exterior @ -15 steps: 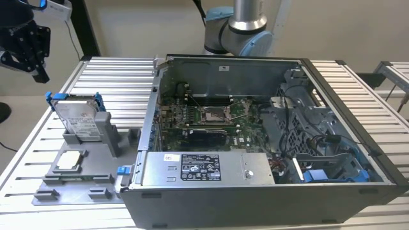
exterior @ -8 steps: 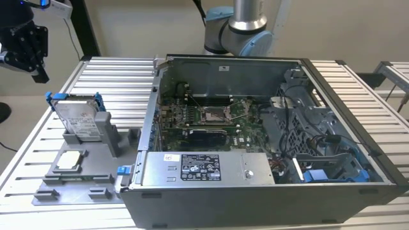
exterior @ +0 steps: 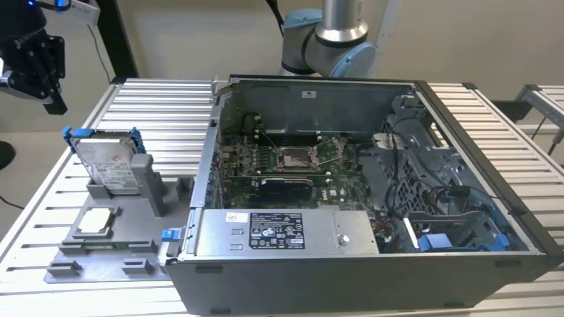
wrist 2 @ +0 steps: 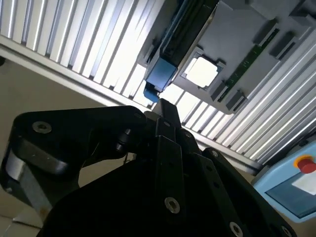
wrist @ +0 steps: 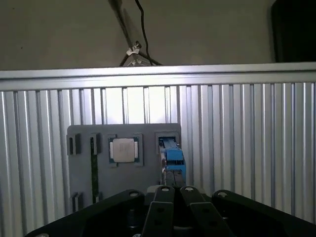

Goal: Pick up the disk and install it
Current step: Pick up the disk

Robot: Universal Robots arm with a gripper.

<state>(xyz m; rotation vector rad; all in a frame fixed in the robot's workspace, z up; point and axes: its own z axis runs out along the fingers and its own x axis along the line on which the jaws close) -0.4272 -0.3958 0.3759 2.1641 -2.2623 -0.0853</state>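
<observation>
The disk (exterior: 110, 162) stands upright in a grey holder on the exterior view's left, a silver drive with a white label in a blue bracket. My black gripper (exterior: 57, 99) hangs high above and beyond the table's left edge, well apart from the disk. In the first wrist view the disk (wrist: 173, 155) shows edge-on, straight past my gripper (wrist: 176, 189), whose fingers (wrist: 163, 197) lie together with nothing between them. In the second wrist view the bracket's blue end (wrist 2: 160, 74) sits just beyond my shut gripper (wrist 2: 165, 106).
An open computer case (exterior: 476, 132) fills the middle of the slatted aluminium table (exterior: 168, 112), with a silver labelled box (exterior: 282, 231) inside near the front. A square chip (exterior: 95, 221) lies in the grey fixture (exterior: 115, 261). A red button (wrist 2: 306, 165) sits off the table.
</observation>
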